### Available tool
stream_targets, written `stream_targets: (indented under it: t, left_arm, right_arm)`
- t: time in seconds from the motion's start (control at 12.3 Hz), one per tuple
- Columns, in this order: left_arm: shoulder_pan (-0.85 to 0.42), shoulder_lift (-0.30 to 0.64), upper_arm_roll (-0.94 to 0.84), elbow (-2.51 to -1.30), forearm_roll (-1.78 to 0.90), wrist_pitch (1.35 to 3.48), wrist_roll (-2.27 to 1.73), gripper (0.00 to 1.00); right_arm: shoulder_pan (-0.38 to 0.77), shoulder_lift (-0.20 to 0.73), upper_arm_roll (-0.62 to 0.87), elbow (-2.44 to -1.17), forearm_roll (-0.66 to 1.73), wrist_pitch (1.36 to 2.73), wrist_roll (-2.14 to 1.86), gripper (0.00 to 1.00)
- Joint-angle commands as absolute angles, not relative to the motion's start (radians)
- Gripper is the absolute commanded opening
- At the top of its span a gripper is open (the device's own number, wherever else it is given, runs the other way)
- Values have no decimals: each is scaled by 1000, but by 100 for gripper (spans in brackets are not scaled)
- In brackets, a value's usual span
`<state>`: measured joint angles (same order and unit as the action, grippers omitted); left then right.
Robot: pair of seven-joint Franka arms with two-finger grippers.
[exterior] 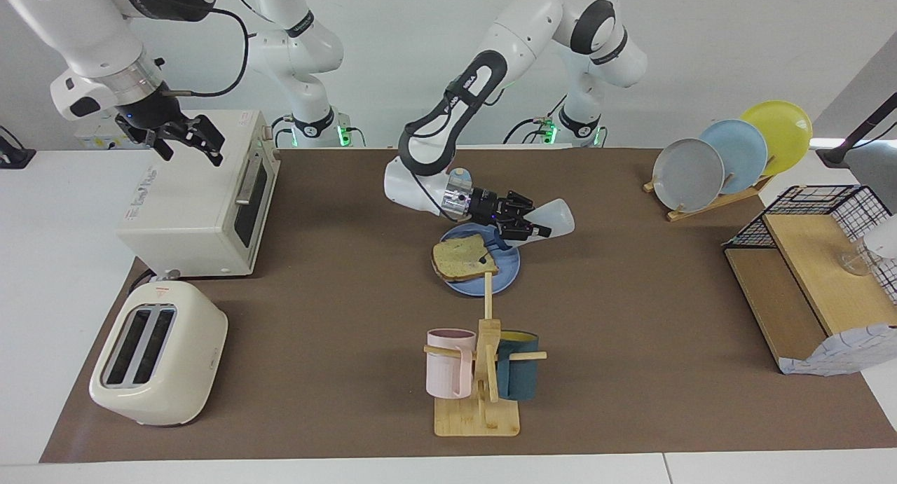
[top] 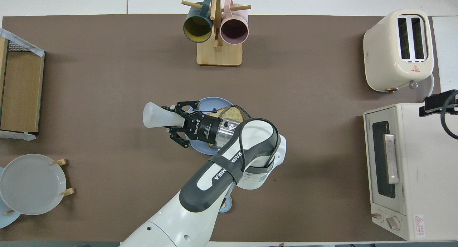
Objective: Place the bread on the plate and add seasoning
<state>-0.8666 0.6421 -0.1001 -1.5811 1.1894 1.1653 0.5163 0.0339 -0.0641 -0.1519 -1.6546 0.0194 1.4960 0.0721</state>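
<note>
The bread point(exterior: 461, 256) lies on the blue plate point(exterior: 506, 268) at mid-table; both also show in the overhead view, the bread point(top: 232, 113) and the plate point(top: 209, 103). My left gripper point(exterior: 532, 226) is shut on the seasoning bottle point(exterior: 557, 216) and holds it on its side over the plate's edge toward the left arm's end. The bottle's cap end points at the bread and its dark loop hangs over the slice. In the overhead view the left gripper point(top: 171, 121) grips the bottle point(top: 155, 115). My right gripper point(exterior: 188, 139) is open and waits over the toaster oven point(exterior: 196, 197).
A mug rack point(exterior: 480, 372) with a pink and a teal mug stands farther from the robots than the plate. A cream toaster point(exterior: 158, 354) sits at the right arm's end. A plate rack point(exterior: 729, 155) and a wooden shelf point(exterior: 813, 281) stand at the left arm's end. A small blue bell point(top: 225, 204) lies partly under my left arm.
</note>
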Motion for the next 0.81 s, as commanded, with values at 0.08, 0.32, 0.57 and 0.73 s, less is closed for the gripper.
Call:
stream_targets:
  t: [0.08,0.32,0.57,0.73]
  left_arm:
    - [-906,644,-89,-1562,1238,1184,526,0]
    - [-962,641,-89,-1565,1239,1192,526,0]
    - [-942,635,-87,-1604,1243,1235,525,0]
    - [-890,632,-86,-1626,1270,1262,525,0]
  right_arm:
    - [34,-72,-153,-1664,6,1502,60,100]
    - [34,-75,-153,-1667,6,1485,60,100]
    - [34,-75,-149,-1669,8,1489,60,100]
    - [35,-77,-147,-1672,9,1491,61,100]
